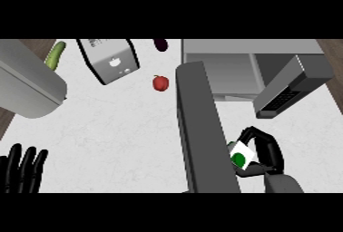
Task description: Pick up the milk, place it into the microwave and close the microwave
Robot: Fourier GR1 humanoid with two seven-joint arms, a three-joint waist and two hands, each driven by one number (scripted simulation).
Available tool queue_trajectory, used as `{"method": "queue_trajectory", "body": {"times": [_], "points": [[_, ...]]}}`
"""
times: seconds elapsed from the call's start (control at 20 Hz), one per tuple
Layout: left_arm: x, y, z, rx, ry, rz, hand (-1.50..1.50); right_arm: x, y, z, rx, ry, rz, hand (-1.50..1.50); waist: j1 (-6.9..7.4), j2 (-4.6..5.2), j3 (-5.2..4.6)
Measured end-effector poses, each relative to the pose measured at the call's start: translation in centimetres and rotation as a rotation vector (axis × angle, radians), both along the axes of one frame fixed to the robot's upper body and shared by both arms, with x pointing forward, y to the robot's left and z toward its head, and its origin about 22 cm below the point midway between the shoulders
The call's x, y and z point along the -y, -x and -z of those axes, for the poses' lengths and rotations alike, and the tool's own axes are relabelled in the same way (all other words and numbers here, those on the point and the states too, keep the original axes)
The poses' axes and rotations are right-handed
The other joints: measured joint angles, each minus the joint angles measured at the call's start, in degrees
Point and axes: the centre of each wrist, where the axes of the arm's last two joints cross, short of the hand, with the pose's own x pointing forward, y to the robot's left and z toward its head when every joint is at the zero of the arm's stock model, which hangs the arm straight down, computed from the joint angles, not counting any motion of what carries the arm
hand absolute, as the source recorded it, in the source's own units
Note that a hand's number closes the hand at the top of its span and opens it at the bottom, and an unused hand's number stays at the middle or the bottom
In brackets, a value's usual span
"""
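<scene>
Top-down view of a white marble counter (114,131). The robot's right hand (267,152), at lower right, has black fingers curled round a small white milk carton (242,157) w/ a green dot on its face; the carton is tilted and sits in the grip, just beside the lower end of the microwave's open door. It looks lifted rather than resting on the counter, though I can't be certain. The microwave (227,61) stands at top centre-right w/ its dark door (201,131) swung out toward the viewer, prob. so the cavity is free to take the milk. The left hand (23,167) rests at the lower left edge, fingers straight, side by side and pointing up, holding nothing, well apart from the action. Elsewhere: a red bell pepper (160,83) near the door's hinge end, a green cucumber (55,55) and a dark eggplant (161,44) toward the top, plus a grey toaster-like appliance (110,61). Judged stage: milk grasped, not yet inside; door not yet closed.
</scene>
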Motion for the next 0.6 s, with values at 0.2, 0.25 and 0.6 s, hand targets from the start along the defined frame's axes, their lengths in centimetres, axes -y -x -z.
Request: {"method": "queue_trajectory", "body": {"times": [0.2,0.25,0.6], "points": [[-0.5,-0.5,0.5,-0.002,0.001,0.002,-1.5,-2.1,-3.1,-2.1,0.019,0.043,0.001,1.5,0.14,0.06,0.01],[-0.5,-0.3,0.7,-0.003,0.004,0.003,-1.5,-2.7,-3.8,-2.8,0.021,0.064,0.005,1.5,0.21,0.05,0.0],[-1.2,-0.2,0.8,-0.012,-0.005,0.007,-1.5,-4.7,-8.9,-5.5,-0.016,0.198,0.113,1.5,0.74,0.24,0.04]]}}
